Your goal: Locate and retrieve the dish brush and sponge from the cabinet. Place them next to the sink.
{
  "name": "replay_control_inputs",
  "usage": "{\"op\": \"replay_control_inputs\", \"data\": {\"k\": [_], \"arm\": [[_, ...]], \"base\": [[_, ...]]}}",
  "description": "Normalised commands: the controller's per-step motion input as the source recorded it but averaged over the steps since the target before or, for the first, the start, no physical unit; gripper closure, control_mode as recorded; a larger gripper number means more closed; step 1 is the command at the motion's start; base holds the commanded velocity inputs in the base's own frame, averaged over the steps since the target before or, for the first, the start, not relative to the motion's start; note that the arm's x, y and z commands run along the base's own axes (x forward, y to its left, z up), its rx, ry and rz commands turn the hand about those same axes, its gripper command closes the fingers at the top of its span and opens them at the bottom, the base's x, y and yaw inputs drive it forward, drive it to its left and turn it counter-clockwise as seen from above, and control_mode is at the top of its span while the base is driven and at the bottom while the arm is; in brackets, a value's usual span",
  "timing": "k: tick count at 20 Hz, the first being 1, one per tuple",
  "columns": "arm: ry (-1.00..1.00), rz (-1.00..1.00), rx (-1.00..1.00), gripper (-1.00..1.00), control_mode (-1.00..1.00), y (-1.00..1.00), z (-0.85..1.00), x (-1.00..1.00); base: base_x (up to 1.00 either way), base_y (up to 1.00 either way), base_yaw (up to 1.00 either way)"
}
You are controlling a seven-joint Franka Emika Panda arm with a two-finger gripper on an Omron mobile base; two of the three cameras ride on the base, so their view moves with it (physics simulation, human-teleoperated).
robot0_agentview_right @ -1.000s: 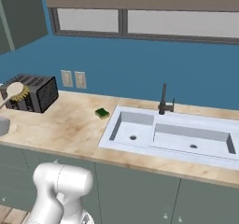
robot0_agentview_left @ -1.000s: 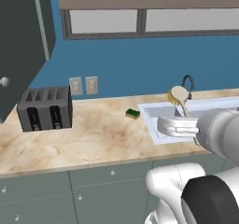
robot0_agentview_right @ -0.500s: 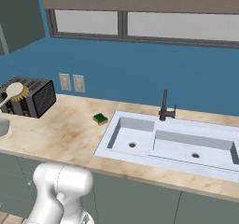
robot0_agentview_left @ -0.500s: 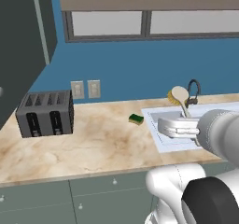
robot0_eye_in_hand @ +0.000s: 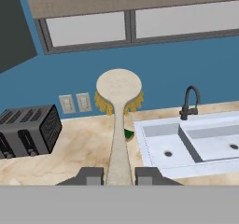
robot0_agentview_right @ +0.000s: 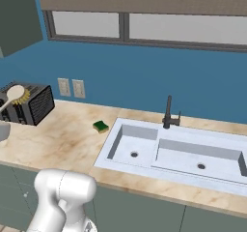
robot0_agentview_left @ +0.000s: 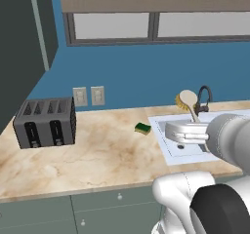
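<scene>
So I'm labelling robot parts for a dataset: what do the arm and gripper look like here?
The arm is glossy white with rounded, tubular links and a dark, near-black joint cap low in the left base view. The gripper has a pale grey-white body and two small, blocky dark grey fingers. No cables or markings are visible.

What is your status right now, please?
Hand shut on the dish brush, head up. Sponge on the counter left of the sink. Nothing blocking that spot.

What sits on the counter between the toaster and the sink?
Just the sponge, close to the sink rim; from the toaster to it is bare counter, per the right base view.
</scene>
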Motion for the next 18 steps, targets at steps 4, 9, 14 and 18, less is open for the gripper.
{"op": "replay_control_inputs", "data": {"k": [4,9,14,18], "arm": [[0.00,0.00,0.00,1.00,1.00,0.00,0.00,0.00],[0.03,0.02,0.05,1.00,-1.00,-0.10,-0.09,0.26],[0.23,0.04,0.13,1.00,-1.00,-0.09,-0.13,0.93],[0.11,-0.05,0.00,1.00,-1.00,-0.16,-0.42,0.81]], "base": [[0.01,0.00,0.00],[0.00,0.00,0.00],[0.00,0.00,0.00],[0.00,0.00,0.00]]}}
